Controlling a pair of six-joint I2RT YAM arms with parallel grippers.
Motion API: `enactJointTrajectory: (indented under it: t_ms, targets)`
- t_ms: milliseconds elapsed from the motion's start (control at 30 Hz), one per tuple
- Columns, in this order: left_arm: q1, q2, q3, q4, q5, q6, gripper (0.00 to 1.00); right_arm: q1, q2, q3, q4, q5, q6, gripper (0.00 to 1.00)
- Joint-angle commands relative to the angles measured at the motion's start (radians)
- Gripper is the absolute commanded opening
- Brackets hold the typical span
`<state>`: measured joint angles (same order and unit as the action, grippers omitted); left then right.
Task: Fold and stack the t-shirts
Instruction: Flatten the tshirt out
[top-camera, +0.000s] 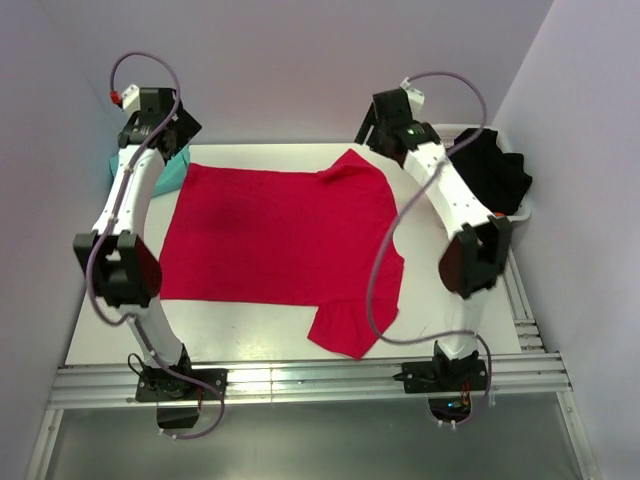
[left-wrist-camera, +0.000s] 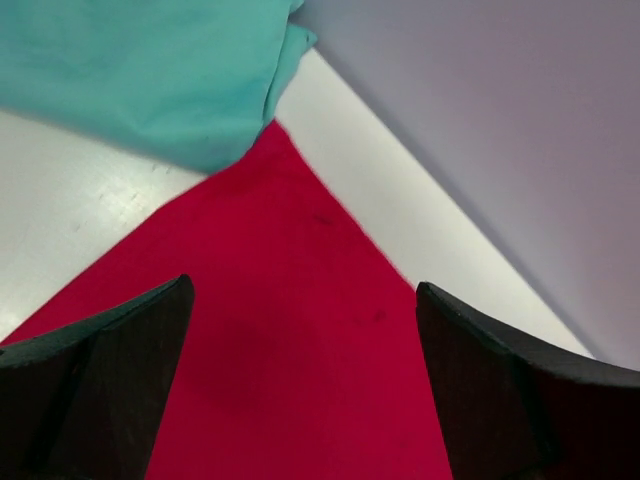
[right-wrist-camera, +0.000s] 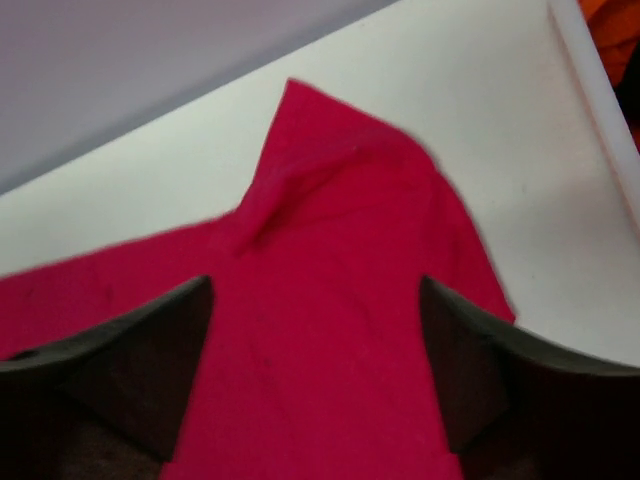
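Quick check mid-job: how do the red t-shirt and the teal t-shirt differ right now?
The red t-shirt is spread open across the table; the teal t-shirt sits gathered at the far-left corner. The red one shows almost whole from above; the teal one is mostly hidden behind the left arm. Both are plain cloth; their edges meet at that corner.

Pale lilac walls (top-camera: 300, 60) enclose a white table (top-camera: 250, 338) (matte, evenly lit) edged by aluminium rails (top-camera: 320, 385).
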<state>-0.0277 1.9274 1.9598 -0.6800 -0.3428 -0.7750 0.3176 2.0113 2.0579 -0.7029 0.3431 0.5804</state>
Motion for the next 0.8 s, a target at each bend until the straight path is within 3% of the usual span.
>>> enactJointTrajectory:
  t_ms: [0,67,100,133,167,267,367,567,767]
  targets:
    - [-0.008,-0.14,-0.152,-0.01,0.024,-0.004,0.99,0.009,-0.215,-0.272,0.153,-0.131,0.012,0.79]
    - [-0.012,-0.233,-0.301,0.006,0.042,-0.02,0.97,0.009,-0.226,-0.318,0.181,-0.176,0.035,0.57]
    - [-0.021,-0.263,-0.35,0.032,0.053,-0.039,0.96,0.009,-0.162,-0.261,0.134,-0.221,0.053,0.39]
    - [-0.029,-0.286,-0.393,0.042,0.079,-0.049,0.94,0.011,-0.116,-0.211,0.093,-0.239,0.061,0.11]
    - [-0.037,-0.319,-0.459,0.048,0.093,-0.056,0.91,0.012,-0.062,-0.153,0.05,-0.251,0.067,0.0]
    - [-0.09,-0.346,-0.522,0.022,0.093,-0.076,0.88,0.023,0.155,0.039,-0.061,-0.297,0.068,0.0]
    - [-0.171,-0.367,-0.564,-0.015,0.088,-0.11,0.86,0.028,0.249,0.126,-0.055,-0.338,0.078,0.0]
    - [-0.202,-0.445,-0.636,-0.027,0.094,-0.127,0.86,0.026,0.385,0.232,-0.058,-0.366,0.105,0.0]
    - [-0.202,-0.49,-0.651,-0.078,0.074,-0.121,0.85,0.023,0.435,0.219,0.017,-0.374,0.154,0.0]
